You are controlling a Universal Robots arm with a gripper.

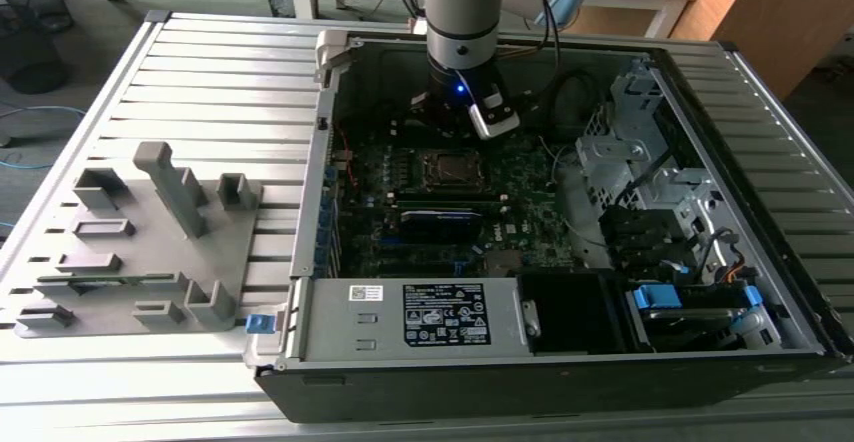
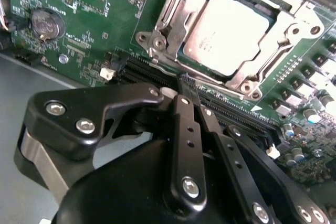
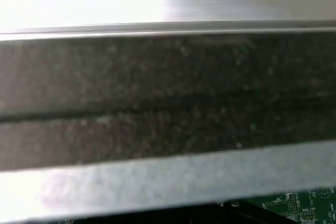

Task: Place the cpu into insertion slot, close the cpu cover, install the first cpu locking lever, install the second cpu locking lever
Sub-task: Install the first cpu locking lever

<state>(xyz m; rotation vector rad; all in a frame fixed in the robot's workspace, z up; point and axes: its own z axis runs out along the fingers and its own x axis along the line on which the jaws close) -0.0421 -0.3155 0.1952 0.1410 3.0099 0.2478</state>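
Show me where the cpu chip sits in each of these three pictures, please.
Exterior view: the cpu sits on the green motherboard, beside the arm's end.
Second wrist view: the cpu, framed by the cpu cover, lies beyond the gripper.
First wrist view: a sliver of green motherboard past a dark bar.
Shared landmark: the green motherboard, in all three.

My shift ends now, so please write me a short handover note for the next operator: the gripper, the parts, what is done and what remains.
Gripper: shut, tips low at the socket's near edge. I cannot tell if it pinches anything.
cpu: seated in the insertion slot.
cpu cover: lying down flat around the cpu.
Done: cpu placed, cover closed.
Left: the two locking levers. I cannot confirm that either one is latched, so check both.
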